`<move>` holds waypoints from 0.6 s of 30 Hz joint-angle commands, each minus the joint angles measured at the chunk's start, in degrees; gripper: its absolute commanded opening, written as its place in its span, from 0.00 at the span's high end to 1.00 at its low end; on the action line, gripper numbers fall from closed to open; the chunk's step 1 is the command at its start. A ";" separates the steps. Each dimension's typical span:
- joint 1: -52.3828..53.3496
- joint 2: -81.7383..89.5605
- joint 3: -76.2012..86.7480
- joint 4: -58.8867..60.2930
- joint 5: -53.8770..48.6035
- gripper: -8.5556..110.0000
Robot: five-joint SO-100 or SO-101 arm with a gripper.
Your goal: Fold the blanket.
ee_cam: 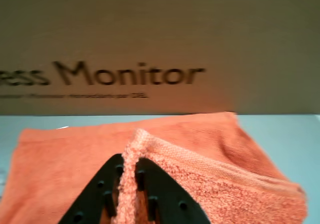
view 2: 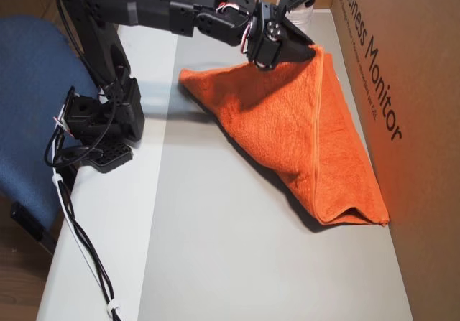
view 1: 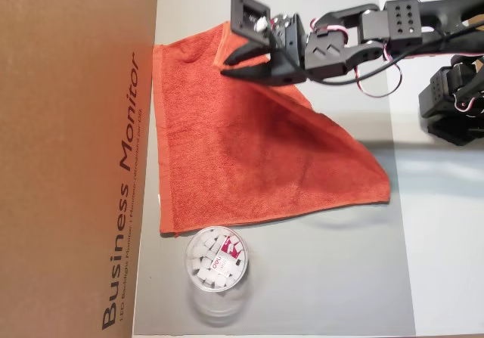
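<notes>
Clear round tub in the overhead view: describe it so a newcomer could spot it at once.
Start at the cardboard box printed "Business Monitor" along the left of an overhead view. Follow the blanket to its lower edge; the tub stands just below it. It is the only transparent container, filled with small white pieces.

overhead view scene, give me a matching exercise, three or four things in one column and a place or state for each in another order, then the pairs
Things:
1. orange-red terry-cloth blanket
2. black two-finger gripper
3. clear round plastic tub of small white pieces
4. brown cardboard box printed "Business Monitor"

Places or states:
A. stands along the grey mat's edge, beside the blanket
B. shut on a lifted corner
C. folded over diagonally, one corner raised
D. sits on the mat next to the blanket's hemmed edge

Pairs: 1-C, 2-B, 3-D, 4-A
</notes>
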 commanded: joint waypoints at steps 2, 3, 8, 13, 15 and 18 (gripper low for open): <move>-4.48 -2.81 -6.59 -1.49 -0.53 0.93; -5.45 -4.13 -7.73 -1.49 -0.62 0.93; -9.84 -11.51 -15.64 -1.49 -4.83 0.93; -13.10 -19.51 -24.26 -1.49 -5.71 0.93; -14.24 -22.32 -27.16 -1.49 -5.80 0.93; -15.64 -26.02 -30.67 -1.49 -8.53 0.93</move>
